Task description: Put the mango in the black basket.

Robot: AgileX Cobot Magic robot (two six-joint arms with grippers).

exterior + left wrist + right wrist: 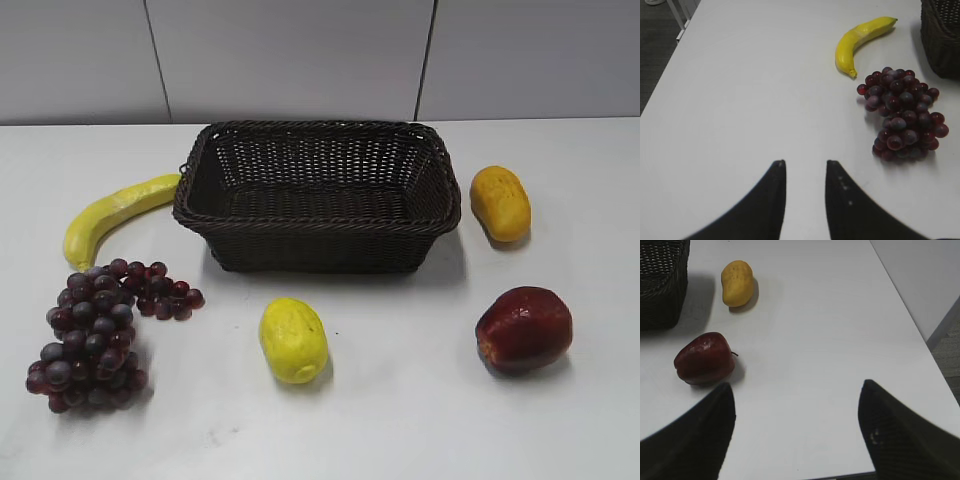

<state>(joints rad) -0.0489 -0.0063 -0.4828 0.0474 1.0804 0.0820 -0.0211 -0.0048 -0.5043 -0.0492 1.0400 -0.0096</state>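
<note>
The orange-yellow mango (500,203) lies on the white table to the right of the black basket (300,262), apart from it. The basket holds nothing. In the right wrist view the mango (737,283) lies far ahead and to the left, beside the basket's corner (660,285). My right gripper (797,390) is wide open and empty, above the table near its front right edge. My left gripper (805,164) has a narrow gap between its fingers and holds nothing, over bare table at the left. Neither gripper shows in the exterior view.
A red apple (524,329) lies in front of the mango, close to my right gripper's left finger (705,359). A lemon-yellow bumpy fruit (293,339) lies in front of the basket. A banana (115,215) and purple grapes (92,335) lie at the left.
</note>
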